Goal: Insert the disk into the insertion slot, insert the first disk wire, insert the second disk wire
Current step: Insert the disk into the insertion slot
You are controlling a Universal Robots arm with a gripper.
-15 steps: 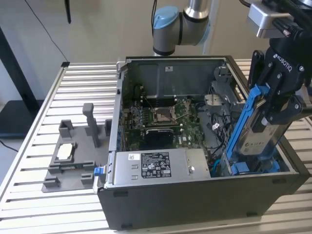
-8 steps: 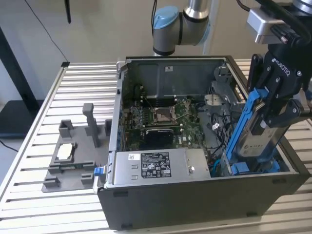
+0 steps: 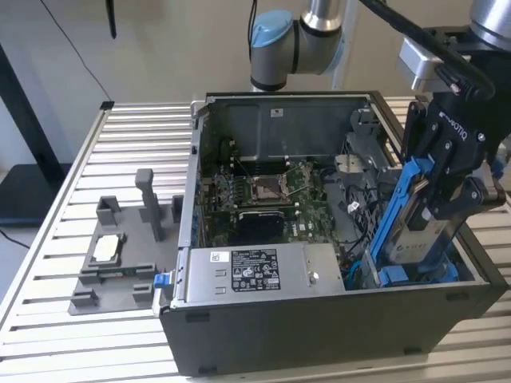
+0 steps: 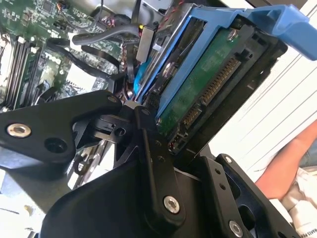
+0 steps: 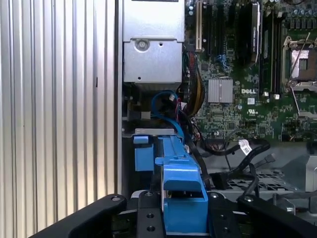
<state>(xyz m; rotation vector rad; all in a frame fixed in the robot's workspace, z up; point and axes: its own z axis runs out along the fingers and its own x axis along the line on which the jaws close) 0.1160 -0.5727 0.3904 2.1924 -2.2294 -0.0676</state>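
The disk [image 3: 417, 233], a silver-grey drive in a bright blue carrier [image 3: 397, 209], stands steeply tilted at the open computer case's corner on the exterior view's right. Its lower end reaches down into the insertion slot [image 3: 407, 275], a bay with blue parts. My gripper [image 3: 444, 195] is shut on the disk's upper half. In the second wrist view the disk's green circuit board [image 4: 208, 84] and its connector face the camera between my black fingers [image 4: 153, 163]. In the first wrist view the blue carrier [image 5: 181, 181] points into the case. Loose black disk wires [image 5: 247, 148] lie beside the bay.
A grey labelled power supply box [image 3: 255, 271] sits along the case's near wall, beside the bay. The green motherboard [image 3: 271, 191] covers the case floor. A grey fixture [image 3: 120, 255] with small parts stands on the slatted table [image 3: 136, 136]. A person's arm [image 4: 292, 163] is near the case.
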